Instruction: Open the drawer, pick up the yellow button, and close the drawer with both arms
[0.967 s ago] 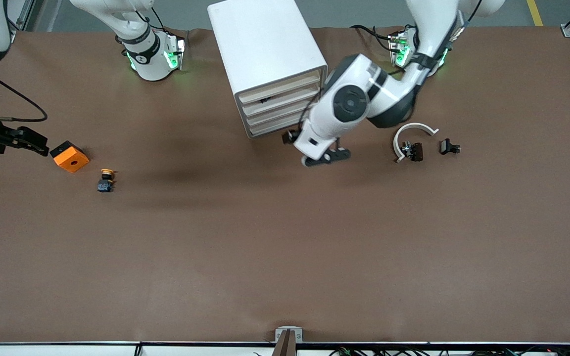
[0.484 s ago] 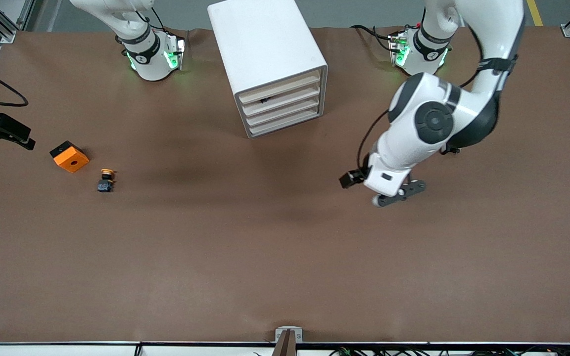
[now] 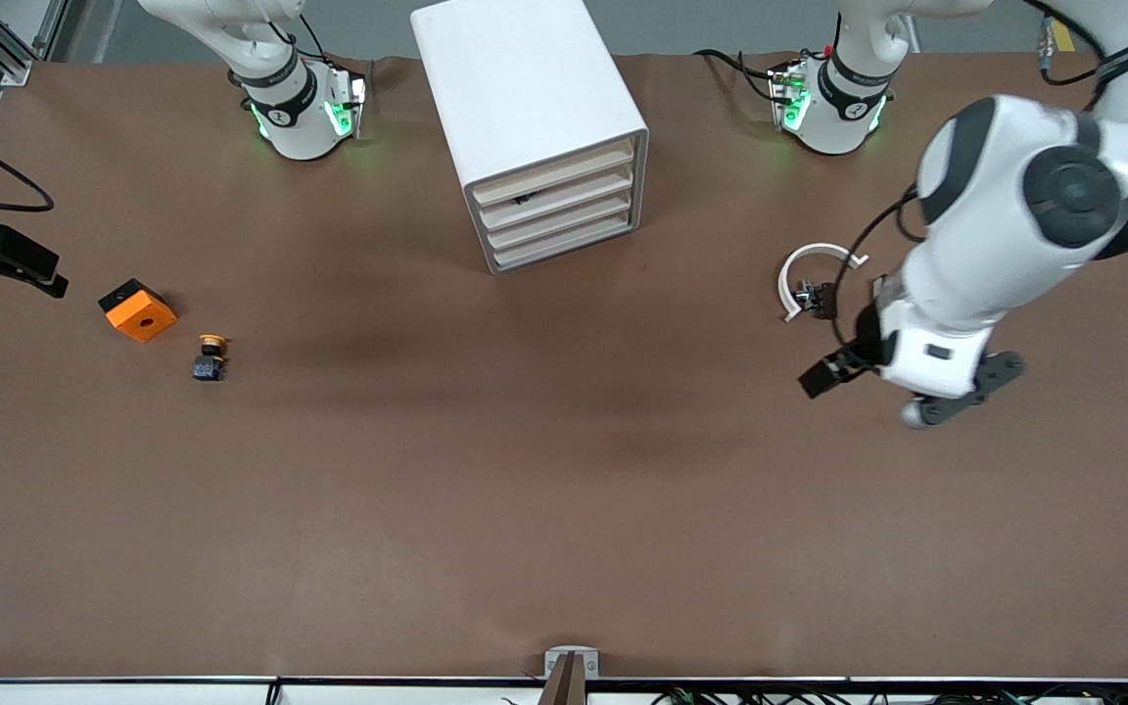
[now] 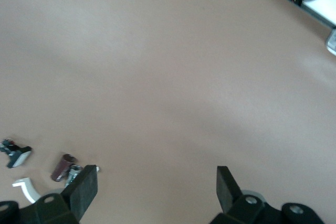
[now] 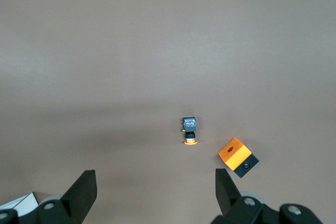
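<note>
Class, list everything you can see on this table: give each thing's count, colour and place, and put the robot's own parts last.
Cabinet: one, white, four cream drawers, all shut, between the arm bases.
Button: one, yellow-orange cap on dark body, on the table toward the right arm's end.
Block: one, orange with a hole, beside the button, farther from the front camera.
Arc: one, white, toward the left arm's end.
Clips: two, black, by the arc; one hidden by the left arm in the front view.
Table: one, brown.
Right gripper: black, jaws open, over the table's edge at the right arm's end.
Left gripper: black, jaws open, over bare table near the arc.
</note>
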`<state>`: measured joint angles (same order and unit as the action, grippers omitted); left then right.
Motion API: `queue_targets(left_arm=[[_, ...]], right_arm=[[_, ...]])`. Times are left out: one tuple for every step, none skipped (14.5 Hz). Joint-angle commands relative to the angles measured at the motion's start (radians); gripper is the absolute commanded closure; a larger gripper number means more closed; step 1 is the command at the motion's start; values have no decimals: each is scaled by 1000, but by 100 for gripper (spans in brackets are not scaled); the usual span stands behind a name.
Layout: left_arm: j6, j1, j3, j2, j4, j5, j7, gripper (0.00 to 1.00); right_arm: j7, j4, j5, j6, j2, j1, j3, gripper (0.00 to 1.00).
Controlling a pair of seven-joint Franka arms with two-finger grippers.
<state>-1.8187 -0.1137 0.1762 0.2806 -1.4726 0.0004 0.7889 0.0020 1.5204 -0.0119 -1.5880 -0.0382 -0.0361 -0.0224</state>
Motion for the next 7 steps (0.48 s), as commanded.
queue_targets(left_arm=[[79,61,11,-4,60,18,-57,0],[106,84,11,-15,72,18,-88,0],[134,106,13,-17,84,18,-123,0],[163,123,14,-20,86,18,-158,0],[183,131,13,-37,86,18,-190,0],[186,131,11,-56,86,18,-229,0],[188,132,9,-72,84,18,-270,0]], right_arm=[[12,-34,13,20,-15,-1,2,0],[12,-36,13,20,-15,-4,1,0],[10,-36,12,20,-15,-5,1,0],[10,-36,12,20,-15,-5,1,0],[10,-36,12,20,-15,-5,1,0],[10,-36,12,20,-15,-4,1,0],[10,-36,13,20,-15,-2,1,0]])
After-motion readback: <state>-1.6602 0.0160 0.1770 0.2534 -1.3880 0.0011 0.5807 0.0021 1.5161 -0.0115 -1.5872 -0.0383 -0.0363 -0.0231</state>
